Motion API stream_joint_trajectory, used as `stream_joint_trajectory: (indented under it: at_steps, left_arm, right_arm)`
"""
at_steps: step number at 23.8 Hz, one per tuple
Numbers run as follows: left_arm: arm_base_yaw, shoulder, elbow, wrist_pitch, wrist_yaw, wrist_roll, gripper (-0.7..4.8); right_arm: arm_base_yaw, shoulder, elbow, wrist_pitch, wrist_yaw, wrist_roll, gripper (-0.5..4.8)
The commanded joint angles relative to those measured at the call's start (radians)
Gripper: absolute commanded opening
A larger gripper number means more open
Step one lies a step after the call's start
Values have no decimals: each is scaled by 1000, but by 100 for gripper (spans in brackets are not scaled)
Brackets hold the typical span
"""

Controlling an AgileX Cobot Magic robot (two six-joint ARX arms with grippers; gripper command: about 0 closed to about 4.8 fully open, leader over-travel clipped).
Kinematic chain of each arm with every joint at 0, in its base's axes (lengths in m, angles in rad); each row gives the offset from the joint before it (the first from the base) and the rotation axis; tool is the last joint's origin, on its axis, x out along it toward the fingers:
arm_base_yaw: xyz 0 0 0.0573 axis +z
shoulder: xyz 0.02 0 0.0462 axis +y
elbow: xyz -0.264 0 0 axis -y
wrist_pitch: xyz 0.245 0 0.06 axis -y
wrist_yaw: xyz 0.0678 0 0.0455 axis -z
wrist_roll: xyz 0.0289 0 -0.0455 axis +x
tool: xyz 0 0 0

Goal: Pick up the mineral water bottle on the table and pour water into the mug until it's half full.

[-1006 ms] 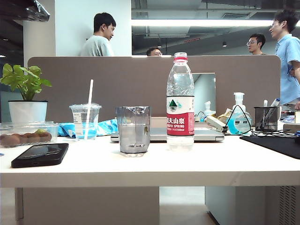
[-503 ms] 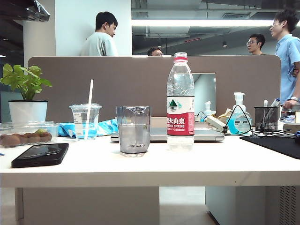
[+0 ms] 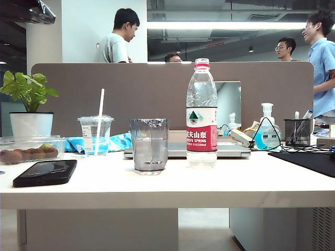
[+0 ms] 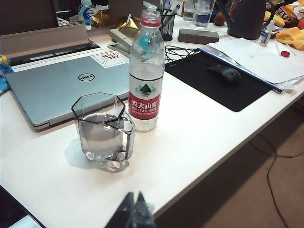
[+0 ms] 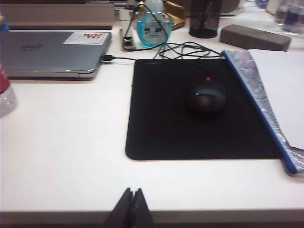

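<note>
- Your water bottle (image 4: 146,71) stands upright on the counter (image 4: 199,137), just beside the glass mug (image 4: 104,128), both set back from the front edge.
- Left fingers (image 4: 134,211) are pressed together, hovering off that edge.
- Right fingers (image 5: 132,206) are pressed together too, at the edge before the mouse pad (image 5: 166,118).

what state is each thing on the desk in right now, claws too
mineral water bottle: upright, uncapped, not held
mug: upright beside the bottle, already holds some water
laptop: lid closed
lidded cup: upright, lid on, straw in
phone: flat, screen dark
left claw: shut, empty, short of the mug
right claw: shut, empty, at the table edge near the mouse pad
</note>
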Motion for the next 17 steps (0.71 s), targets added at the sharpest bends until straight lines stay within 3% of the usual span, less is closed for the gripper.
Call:
stream_joint_trajectory:
  at_steps: [1, 11, 17]
  left_arm:
    - [1, -2, 5, 12, 2, 7, -4]
    - [1, -2, 5, 12, 2, 7, -4]
    - [1, -2, 5, 12, 2, 7, -4]
  right_arm:
    - [2, -1, -8, 11, -5, 3, -5]
    - [68, -1, -8, 11, -37, 2, -5]
    - [100, -1, -8, 11, 6, -8, -5]
